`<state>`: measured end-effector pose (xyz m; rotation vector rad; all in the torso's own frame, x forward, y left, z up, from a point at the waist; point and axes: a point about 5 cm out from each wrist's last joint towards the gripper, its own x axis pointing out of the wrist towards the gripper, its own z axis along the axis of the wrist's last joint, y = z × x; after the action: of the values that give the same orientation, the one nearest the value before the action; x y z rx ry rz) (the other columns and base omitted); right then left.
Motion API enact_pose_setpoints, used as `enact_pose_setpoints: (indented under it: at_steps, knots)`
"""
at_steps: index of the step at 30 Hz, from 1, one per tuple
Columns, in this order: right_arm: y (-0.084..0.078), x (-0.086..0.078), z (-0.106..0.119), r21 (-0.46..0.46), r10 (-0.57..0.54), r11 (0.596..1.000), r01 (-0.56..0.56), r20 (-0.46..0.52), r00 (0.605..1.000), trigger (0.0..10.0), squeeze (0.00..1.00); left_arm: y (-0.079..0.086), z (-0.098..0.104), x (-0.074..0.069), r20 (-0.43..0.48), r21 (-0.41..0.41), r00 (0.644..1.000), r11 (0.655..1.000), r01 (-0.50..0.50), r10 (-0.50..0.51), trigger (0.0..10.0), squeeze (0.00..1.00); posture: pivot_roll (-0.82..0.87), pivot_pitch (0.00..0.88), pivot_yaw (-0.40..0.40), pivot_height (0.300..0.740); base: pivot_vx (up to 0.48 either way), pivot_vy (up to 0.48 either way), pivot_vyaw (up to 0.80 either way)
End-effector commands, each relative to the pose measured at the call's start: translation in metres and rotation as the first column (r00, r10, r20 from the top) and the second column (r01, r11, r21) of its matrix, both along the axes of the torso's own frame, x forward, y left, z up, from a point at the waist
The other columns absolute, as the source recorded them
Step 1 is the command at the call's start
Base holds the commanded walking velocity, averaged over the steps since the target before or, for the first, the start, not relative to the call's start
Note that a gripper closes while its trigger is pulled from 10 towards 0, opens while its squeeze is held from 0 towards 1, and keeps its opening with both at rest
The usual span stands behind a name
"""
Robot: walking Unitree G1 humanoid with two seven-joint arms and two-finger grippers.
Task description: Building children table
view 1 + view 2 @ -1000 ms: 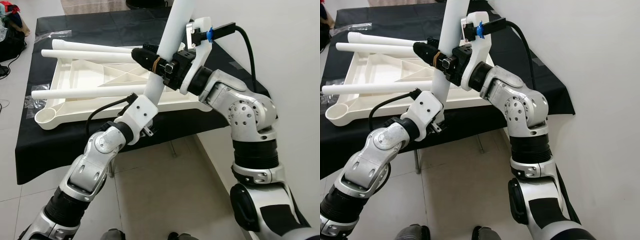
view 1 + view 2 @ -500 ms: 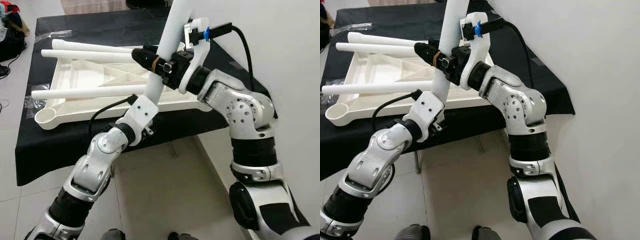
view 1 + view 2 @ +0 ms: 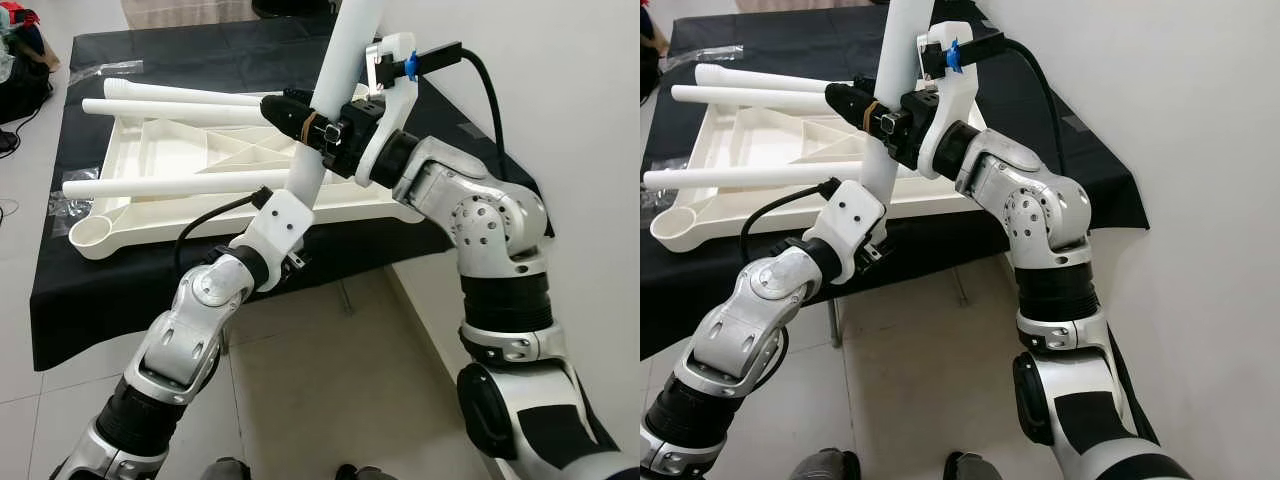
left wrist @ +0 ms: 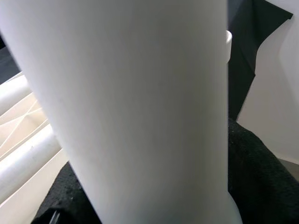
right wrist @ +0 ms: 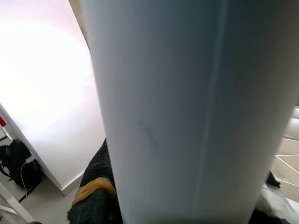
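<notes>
Table leg [image 3: 335, 95], a long white tube, stands tilted above the front edge of the black-draped table [image 3: 100, 290], held by both arms. Right gripper [image 3: 300, 117] is clenched on the leg at mid-height, its black fingers [image 3: 283, 110] wrapped round the tube. Left gripper [image 3: 290, 195] meets the leg lower down; whether its fingers are clenched cannot be told. Behind lies the white tabletop [image 3: 170, 190], upside down on the cloth, with three white legs [image 3: 180, 112] lying across its ribbed underside. A plastic bag [image 3: 105, 69] rests near the far edge.
</notes>
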<state>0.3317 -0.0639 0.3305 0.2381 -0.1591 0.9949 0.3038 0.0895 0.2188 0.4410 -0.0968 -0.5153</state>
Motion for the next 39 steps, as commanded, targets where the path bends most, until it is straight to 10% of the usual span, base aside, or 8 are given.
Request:
enact_pose_setpoints:
  at_steps: [1,3,4,11,12,22,39]
  knots:
    - [-0.005,-0.001,0.009,0.048,-0.01,0.999,0.008,0.045,0.999,10.0,0.0,0.008,-0.012,0.002,-0.052,0.02,0.998,0.999,-0.025,0.026,10.0,0.0,0.05,0.123,-0.039,0.74,0.0,0.0,0.0]
    - [-0.005,0.0,0.008,0.048,-0.015,0.999,0.013,0.044,0.999,10.0,0.0,0.006,-0.011,0.001,-0.042,0.014,0.999,1.0,-0.004,0.005,10.0,0.0,0.05,0.121,-0.039,0.74,0.0,0.0,0.0]
    - [-0.005,0.0,0.006,0.049,-0.02,0.999,0.018,0.046,0.999,10.0,1.0,0.006,-0.01,-0.002,-0.036,0.007,0.999,0.999,0.036,-0.035,10.0,0.0,0.05,0.117,-0.038,0.74,0.0,0.0,0.0]
    - [-0.006,-0.001,0.005,0.049,-0.012,0.999,0.009,0.059,0.998,10.0,1.0,0.008,-0.004,-0.012,-0.032,-0.009,0.986,0.986,0.166,-0.166,10.0,0.0,0.05,0.113,-0.036,0.74,0.0,0.0,0.0]
    - [-0.006,-0.001,0.004,0.048,-0.013,0.999,0.01,0.057,0.998,10.0,0.0,0.009,-0.002,-0.016,-0.041,-0.022,0.977,0.978,0.206,-0.207,10.0,0.0,0.05,0.112,-0.036,0.74,0.0,0.0,0.0]
    - [-0.013,-0.008,-0.007,0.052,0.167,0.984,-0.169,0.041,0.985,10.0,0.0,0.024,0.013,-0.03,-0.145,-0.106,0.872,0.884,0.456,-0.467,10.0,0.0,0.06,0.113,-0.031,0.74,0.0,0.0,0.0]
    - [-0.023,-0.024,-0.024,-0.045,0.402,0.915,-0.401,-0.002,0.916,10.0,0.0,0.039,-0.009,-0.055,-0.341,-0.105,0.736,0.802,0.588,-0.585,10.0,0.0,0.07,0.133,-0.021,0.74,0.0,0.0,0.0]
